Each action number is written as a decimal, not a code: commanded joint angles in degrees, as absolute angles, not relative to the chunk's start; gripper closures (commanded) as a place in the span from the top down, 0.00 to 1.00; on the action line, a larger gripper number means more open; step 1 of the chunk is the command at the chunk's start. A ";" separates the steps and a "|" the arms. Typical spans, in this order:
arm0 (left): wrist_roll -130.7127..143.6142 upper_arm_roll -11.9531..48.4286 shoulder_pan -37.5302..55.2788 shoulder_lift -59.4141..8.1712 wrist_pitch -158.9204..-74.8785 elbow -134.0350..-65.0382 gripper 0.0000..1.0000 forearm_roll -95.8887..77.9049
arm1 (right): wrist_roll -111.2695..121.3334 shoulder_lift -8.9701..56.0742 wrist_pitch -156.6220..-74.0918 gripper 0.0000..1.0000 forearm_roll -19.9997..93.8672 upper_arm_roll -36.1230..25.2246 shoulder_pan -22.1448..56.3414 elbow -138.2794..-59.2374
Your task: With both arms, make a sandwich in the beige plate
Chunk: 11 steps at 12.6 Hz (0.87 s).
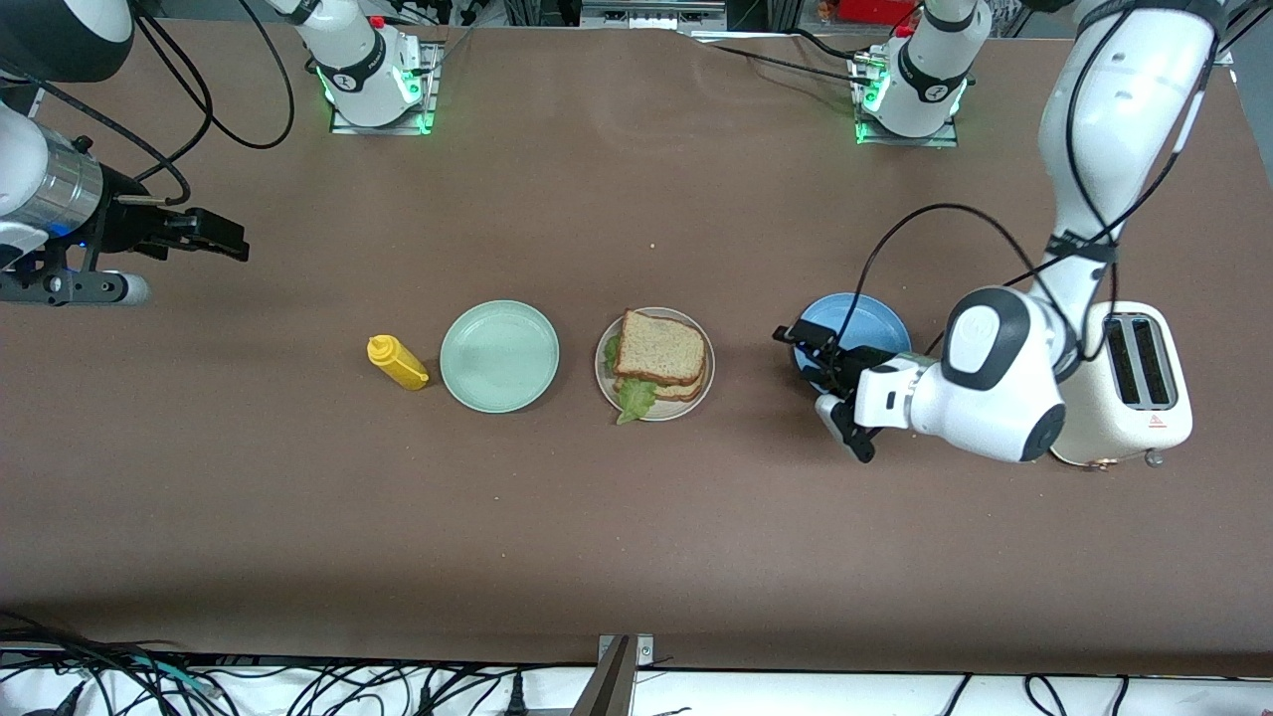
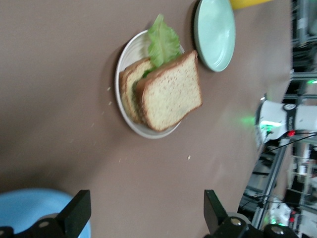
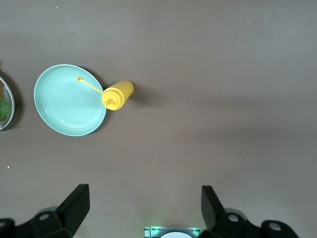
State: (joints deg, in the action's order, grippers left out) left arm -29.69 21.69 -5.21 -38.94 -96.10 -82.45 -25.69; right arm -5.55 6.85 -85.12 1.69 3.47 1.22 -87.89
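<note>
The sandwich [image 1: 658, 353], two tan bread slices with a green lettuce leaf sticking out, lies on the beige plate [image 1: 704, 373] at the table's middle. It also shows in the left wrist view [image 2: 166, 91] on that plate [image 2: 130, 49]. My left gripper [image 1: 811, 363] is open and empty, over the rim of the blue plate [image 1: 875, 320], toward the left arm's end from the sandwich. My right gripper [image 1: 224, 239] is open and empty, up in the air over bare table at the right arm's end. In the right wrist view the beige plate's rim [image 3: 11, 106] and a bit of the sandwich show.
A mint-green plate [image 1: 499, 355] lies beside the beige plate toward the right arm's end, with a yellow mustard bottle [image 1: 398, 362] beside it. A cream toaster [image 1: 1129, 393] stands at the left arm's end, next to the blue plate.
</note>
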 commanded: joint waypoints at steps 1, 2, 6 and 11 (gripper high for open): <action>-26.81 21.27 -6.24 -32.80 -92.82 -84.02 1.00 -17.87 | -5.18 7.56 -85.52 1.00 1.76 3.87 0.79 -87.36; -25.76 20.23 -6.07 -29.91 -92.64 -84.81 1.00 -14.36 | -5.36 9.04 -85.52 1.00 1.58 3.87 0.79 -86.41; -15.14 9.17 2.62 -16.73 -92.29 -88.15 1.00 -4.75 | -3.00 12.91 -90.42 1.00 0.88 3.08 0.09 -82.89; -8.44 5.71 3.26 -3.37 -92.55 -93.59 1.00 3.24 | -3.43 12.74 -92.46 1.00 1.14 3.08 0.26 -82.88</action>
State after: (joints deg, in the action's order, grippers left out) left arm -10.57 6.30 2.78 -9.88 -91.50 -87.74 0.06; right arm -3.93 12.36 -92.81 1.61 2.72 0.55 -84.28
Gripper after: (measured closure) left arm 0.000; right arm 0.000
